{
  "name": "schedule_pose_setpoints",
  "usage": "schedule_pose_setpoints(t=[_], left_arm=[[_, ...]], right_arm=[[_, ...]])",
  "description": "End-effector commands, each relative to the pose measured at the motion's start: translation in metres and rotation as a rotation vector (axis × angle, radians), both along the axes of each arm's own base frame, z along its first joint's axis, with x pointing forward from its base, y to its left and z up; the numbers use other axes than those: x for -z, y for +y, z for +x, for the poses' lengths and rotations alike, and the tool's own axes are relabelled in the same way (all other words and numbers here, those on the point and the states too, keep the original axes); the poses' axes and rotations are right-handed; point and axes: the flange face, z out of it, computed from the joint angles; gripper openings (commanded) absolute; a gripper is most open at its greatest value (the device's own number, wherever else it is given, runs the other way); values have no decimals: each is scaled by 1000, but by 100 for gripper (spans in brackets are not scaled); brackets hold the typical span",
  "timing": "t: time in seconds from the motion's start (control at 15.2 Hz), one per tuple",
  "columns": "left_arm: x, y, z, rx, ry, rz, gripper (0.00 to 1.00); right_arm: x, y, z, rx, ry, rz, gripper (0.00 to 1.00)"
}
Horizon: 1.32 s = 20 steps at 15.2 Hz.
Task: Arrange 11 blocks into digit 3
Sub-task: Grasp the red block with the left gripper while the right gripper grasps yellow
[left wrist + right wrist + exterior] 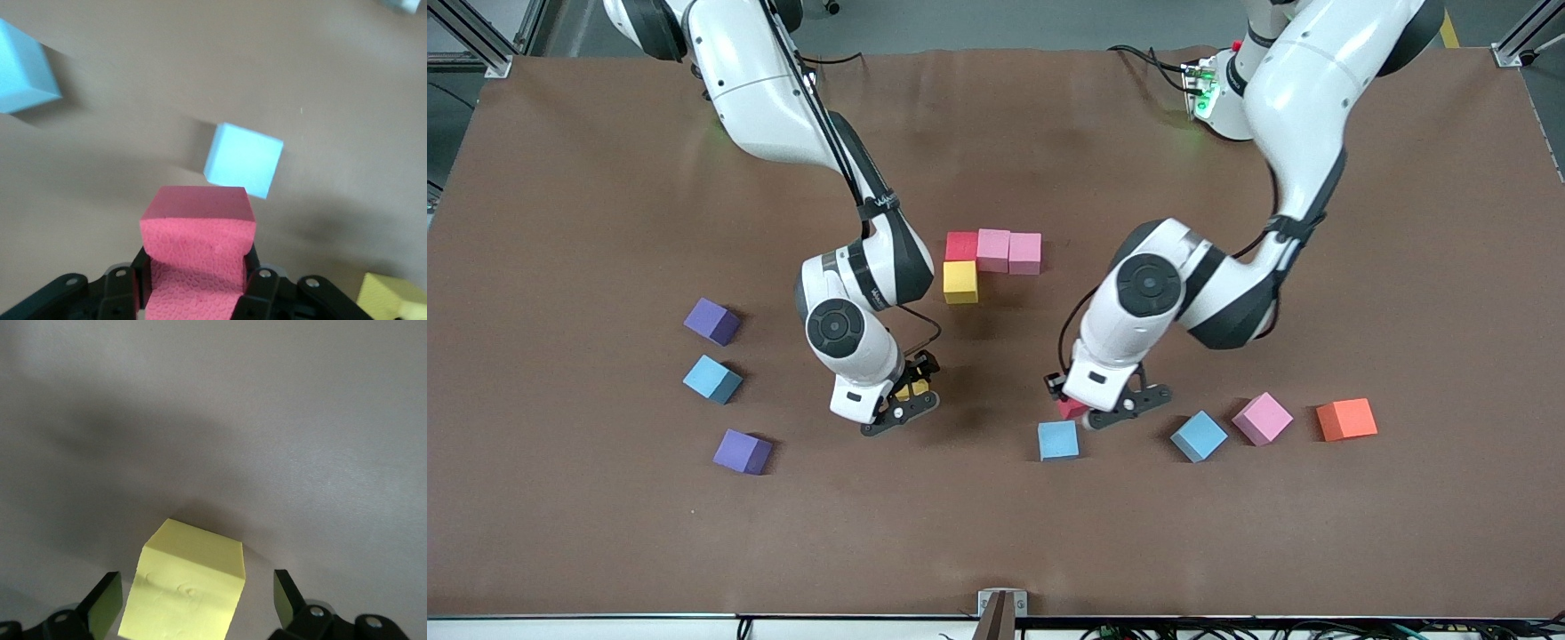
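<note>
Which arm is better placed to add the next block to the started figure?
Left. Its end effector is already shut on a red block, ready to carry. The right end effector stands open around a yellow block, not gripping.

You see even overhead light on the brown table point(560, 533), soft short shadows beside each cube, faint sheen near its edge nearest the camera; both wrist views look softly blurred, dimmer beneath the grippers.

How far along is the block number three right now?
Four blocks are placed: red, two pink, and yellow beneath. In hand: the left gripper is shut on a red block; the right gripper stands open around a yellow block. Loose blue, pink and purple blocks are left.
</note>
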Motion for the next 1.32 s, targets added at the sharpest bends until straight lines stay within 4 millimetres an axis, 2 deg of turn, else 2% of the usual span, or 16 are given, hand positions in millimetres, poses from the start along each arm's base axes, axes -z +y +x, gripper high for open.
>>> schedule_pose_setpoints(t=[0.0, 0.13, 0.2, 0.26, 0.4, 0.53, 0.79, 0.86, 0.99, 1.05, 1.19, 1.25], left_arm=[[-28, 32, 24, -75, 0, -70, 1], [-34, 52, 31, -85, -2, -52, 2], [-33, 73, 37, -86, 19, -36, 2], [-31, 85, 41, -76, 27, -26, 2], [-27, 90, 43, -59, 26, -16, 2], [-28, 89, 43, -57, 25, -15, 2], [-28, 87, 38, -49, 51, -1, 2], [-29, 86, 38, -48, 51, -1, 2], [-30, 86, 37, -47, 49, -2, 2], [-30, 86, 37, -47, 49, -2, 2], [-32, 85, 36, -44, 49, 0, 2], [-35, 83, 33, -40, 60, 10, 2]], right_arm=[[-5, 1, 6, 8, 11, 12, 100], [-3, 2, 6, 7, 7, 10, 100], [-2, 3, 5, 6, 8, 10, 100], [0, 5, 3, 6, 9, 9, 100], [3, 7, 1, 16, 2, 10, 100], [17, 5, -5, 22, 4, 5, 100], [29, 5, -12, 37, 26, 14, 100], [32, 5, -14, 37, 25, 12, 93], [34, 6, -14, 36, 23, 12, 41], [33, 6, -14, 44, 24, 12, 27], [33, 6, -15, 125, 36, 8, 19], [31, 9, -17, 169, 45, 6, 18]])
